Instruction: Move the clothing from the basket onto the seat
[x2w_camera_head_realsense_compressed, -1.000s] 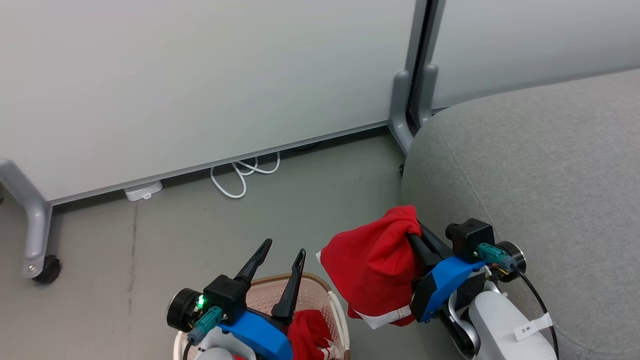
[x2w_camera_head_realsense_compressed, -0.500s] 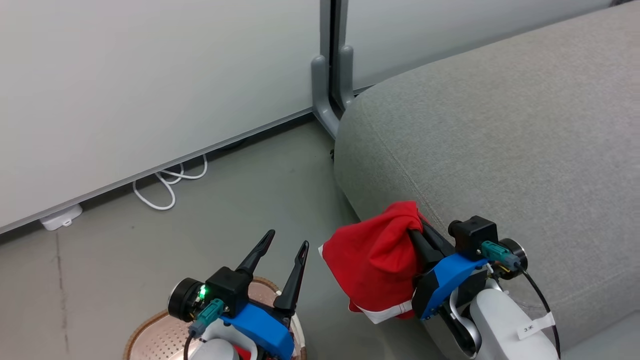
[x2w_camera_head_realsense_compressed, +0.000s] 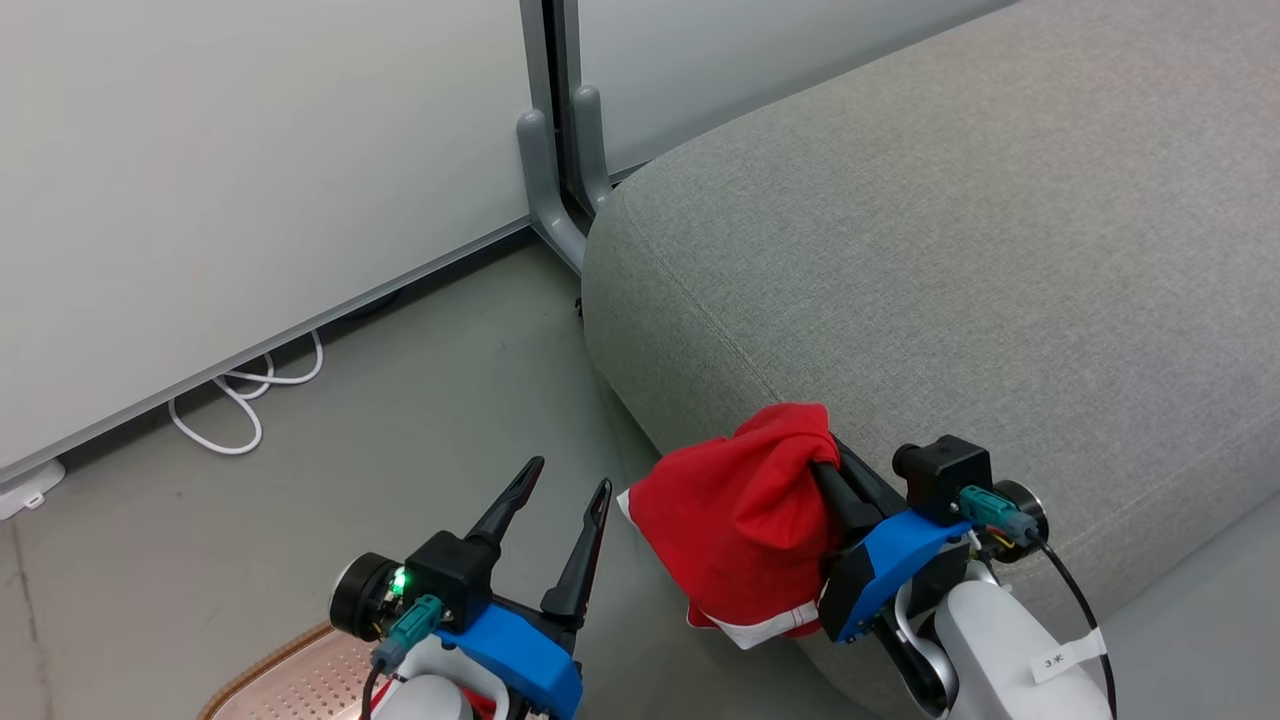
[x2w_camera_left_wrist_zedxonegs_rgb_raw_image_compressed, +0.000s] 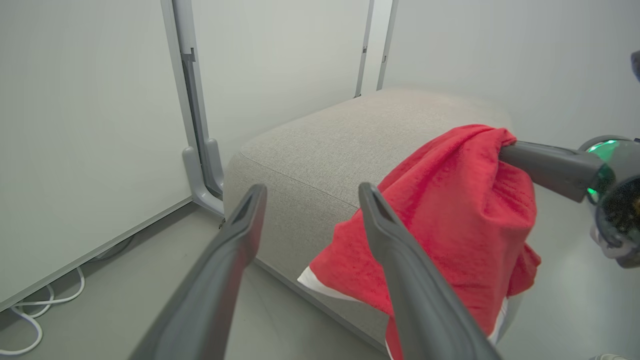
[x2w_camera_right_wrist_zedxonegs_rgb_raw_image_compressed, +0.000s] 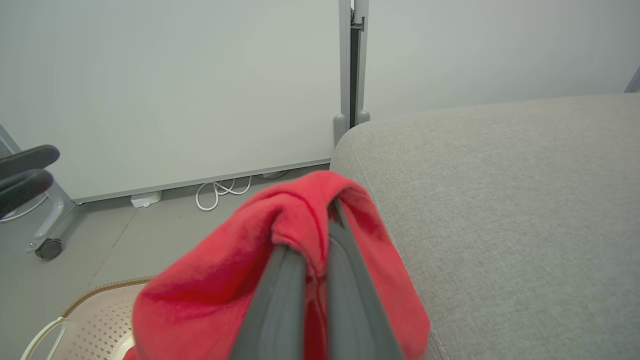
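Hanging from the right tool (x2w_camera_head_realsense_compressed: 822, 468), one red garment (x2w_camera_head_realsense_compressed: 740, 540) is clear of the basket (x2w_camera_head_realsense_compressed: 262, 682) and bunched in the air beside the seat (x2w_camera_head_realsense_compressed: 950, 250). The tool's two dark fingers are closed tight on a fold at the top of the cloth, which wraps over their tips. From that pinch the garment drops straight down. Its long axis is about vertical, with the gathered end up at the fingers and the white-trimmed hem (x2w_camera_head_realsense_compressed: 770, 628) lowest, over the floor and close against the seat's rounded side. Whether it brushes the upholstery I cannot tell. The seat's flat top lies ahead and to the right of the tool, its length running away towards the upper right in the head view. The right arm is plainly the nearer one. The left tool (x2w_camera_head_realsense_compressed: 570, 475) is spread wide with nothing in it, its fingers pointing out over the floor beyond the basket's rim, short of the seat. To my eye the next move wants the right arm carried forward and rightwards, high enough that the hem clears the seat's edge before the fingers part
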